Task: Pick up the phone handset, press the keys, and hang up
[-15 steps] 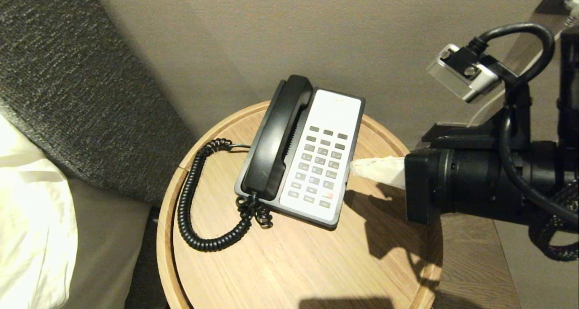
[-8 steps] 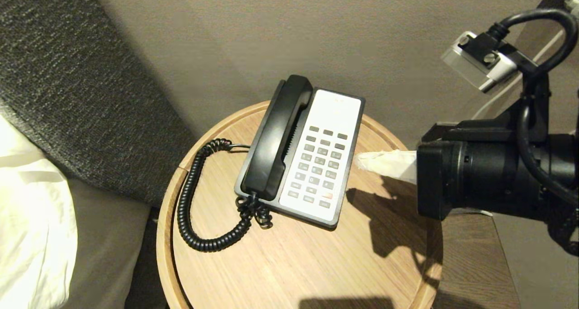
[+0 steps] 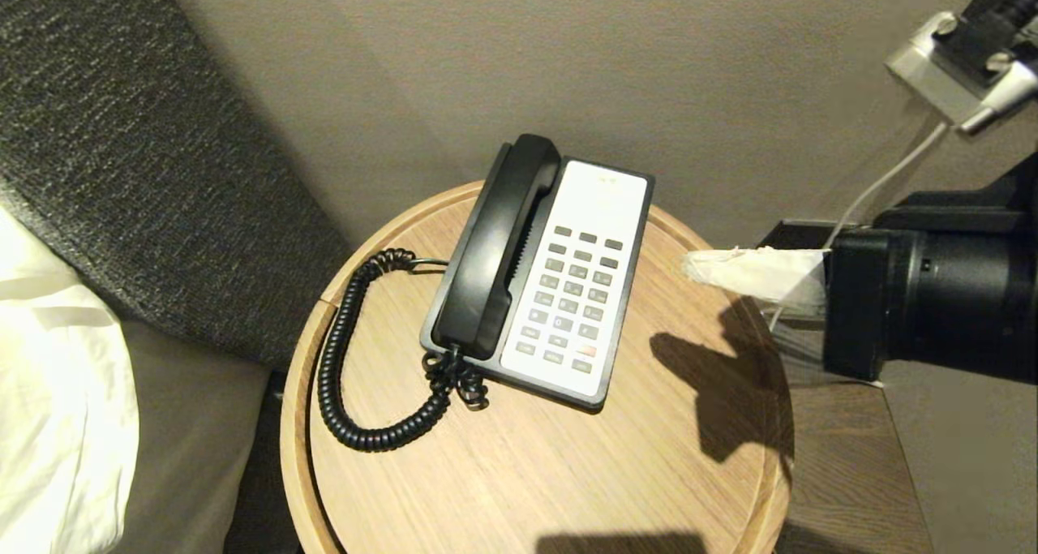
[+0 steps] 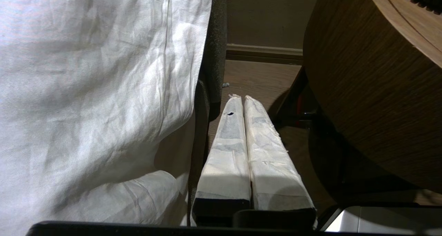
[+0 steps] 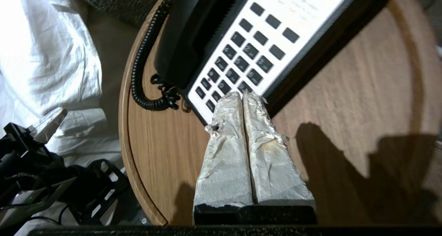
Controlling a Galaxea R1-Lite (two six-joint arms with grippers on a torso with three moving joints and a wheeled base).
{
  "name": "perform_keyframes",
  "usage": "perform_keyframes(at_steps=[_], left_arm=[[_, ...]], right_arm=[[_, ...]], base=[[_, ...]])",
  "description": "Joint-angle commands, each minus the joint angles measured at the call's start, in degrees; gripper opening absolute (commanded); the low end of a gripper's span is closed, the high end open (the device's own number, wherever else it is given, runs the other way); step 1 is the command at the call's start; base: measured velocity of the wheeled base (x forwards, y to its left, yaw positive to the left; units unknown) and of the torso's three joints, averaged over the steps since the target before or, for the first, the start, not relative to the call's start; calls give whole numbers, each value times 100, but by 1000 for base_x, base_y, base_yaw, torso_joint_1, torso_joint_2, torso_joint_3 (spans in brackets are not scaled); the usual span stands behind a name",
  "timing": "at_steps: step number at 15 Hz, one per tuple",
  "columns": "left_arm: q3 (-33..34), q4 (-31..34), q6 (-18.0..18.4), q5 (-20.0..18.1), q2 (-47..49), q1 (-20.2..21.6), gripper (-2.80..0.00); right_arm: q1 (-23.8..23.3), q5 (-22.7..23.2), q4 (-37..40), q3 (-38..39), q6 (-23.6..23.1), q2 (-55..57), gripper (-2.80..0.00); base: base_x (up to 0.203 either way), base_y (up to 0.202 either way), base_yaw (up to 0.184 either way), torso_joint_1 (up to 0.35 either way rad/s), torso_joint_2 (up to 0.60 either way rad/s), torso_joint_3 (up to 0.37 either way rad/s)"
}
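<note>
Right end effector (image 3: 697,267), tips pressed together, hovers mid-right beside keys (image 3: 572,298) | handset (image 3: 496,250) cradled | risk: sideways brush shoves phone across bench (image 3: 568,473)

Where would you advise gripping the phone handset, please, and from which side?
Grip the phone handset at its slim middle shaft, coming from above with the fingers spanning its width. It lies seated in the phone base; its thick ends are bulkier, and the coiled cord crowds the near one.
</note>
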Motion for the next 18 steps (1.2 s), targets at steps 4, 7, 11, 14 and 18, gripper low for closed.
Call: perform_keyframes(at_steps=[4,7,11,14,18], left_arm=[[79,3,0,1,7,1,-280],[87,-4,0,1,7,1,-280],[83,-2,0,1,7,1,-280],[85,-3,0,1,7,1,-280],[88,-6,-9,1,7,1,-280]], right_arm=[[-1082,-243,32,801,-8,-1122,-280],[-3178,402,-13,2202,-50,-2583,-280],[-4718,1393,-25,4256,-403,-5168,-280],[-5107,1523,9,5364,-908,-6857,-280],[-5309,1258,87,5841,-947,-7368,-280]], base=[[0,0,0,0,0,0],[0,0,0,0,0,0],[0,0,0,0,0,0],[0,0,0,0,0,0],[0,0,0,0,0,0]])
